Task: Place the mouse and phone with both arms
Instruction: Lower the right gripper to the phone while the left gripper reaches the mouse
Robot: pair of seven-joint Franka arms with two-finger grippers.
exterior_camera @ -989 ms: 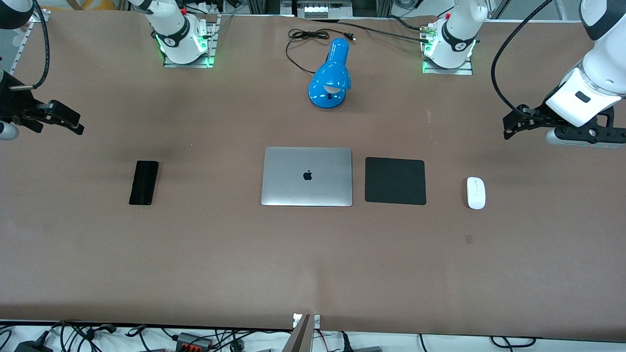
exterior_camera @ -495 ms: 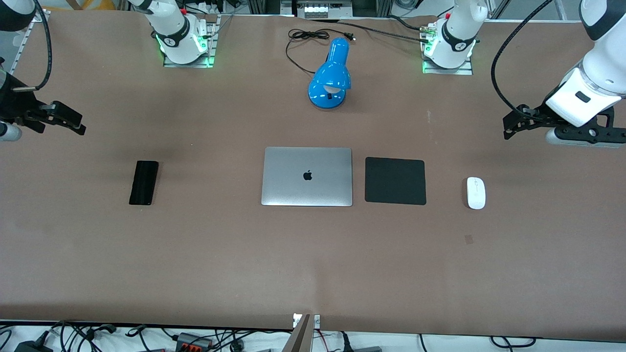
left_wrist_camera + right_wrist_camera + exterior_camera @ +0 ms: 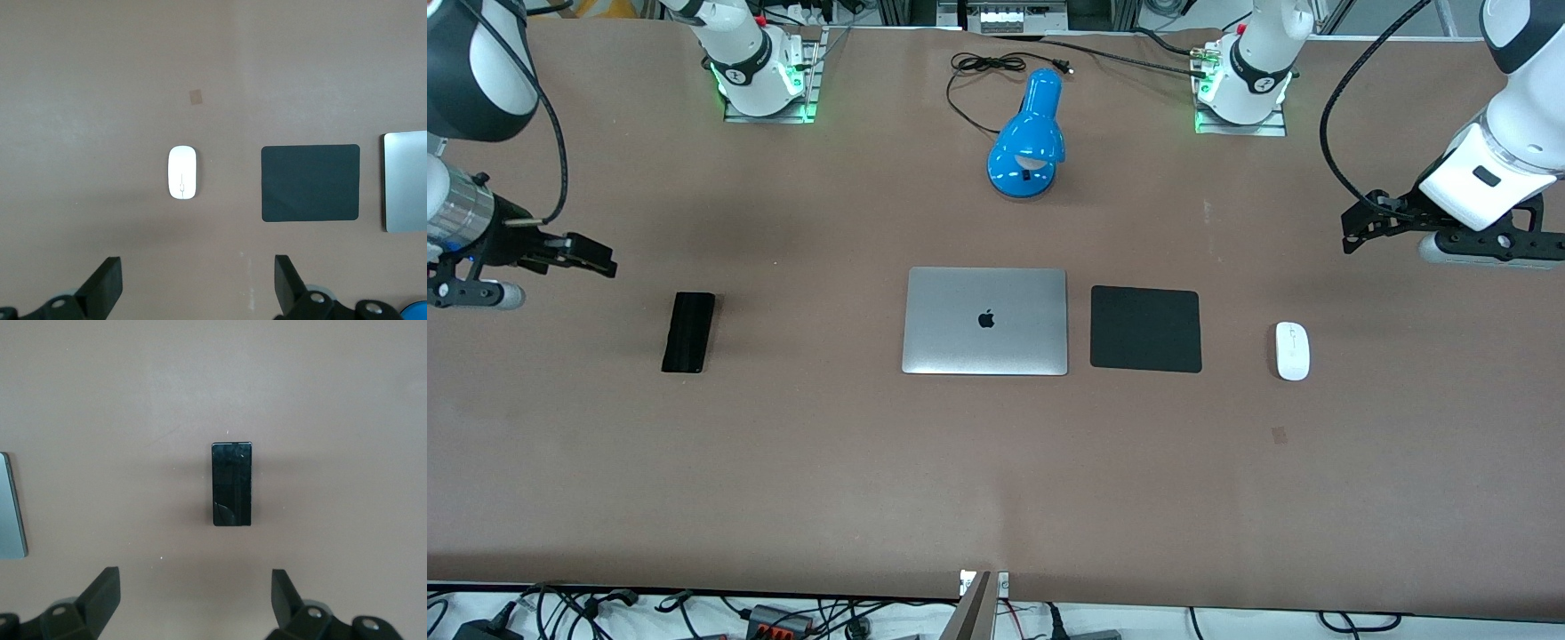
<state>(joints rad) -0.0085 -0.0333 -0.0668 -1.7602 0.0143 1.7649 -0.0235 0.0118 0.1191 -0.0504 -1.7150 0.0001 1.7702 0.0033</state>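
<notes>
The white mouse (image 3: 1292,350) lies flat on the table toward the left arm's end, beside the black square pad (image 3: 1145,329); it also shows in the left wrist view (image 3: 182,173). The black phone (image 3: 688,332) lies flat toward the right arm's end and shows in the right wrist view (image 3: 232,483). My left gripper (image 3: 1352,233) is open and empty, up in the air over bare table near the mouse. My right gripper (image 3: 598,257) is open and empty, over bare table close to the phone.
A closed silver laptop (image 3: 985,321) lies mid-table between the phone and the pad. A blue desk lamp (image 3: 1029,136) with a black cord stands farther from the front camera than the laptop. The arm bases (image 3: 763,71) sit along the table's edge at the top of the front view.
My right arm has swung in toward the phone, its gripper now closer over it. The left arm, mouse and phone have not moved.
</notes>
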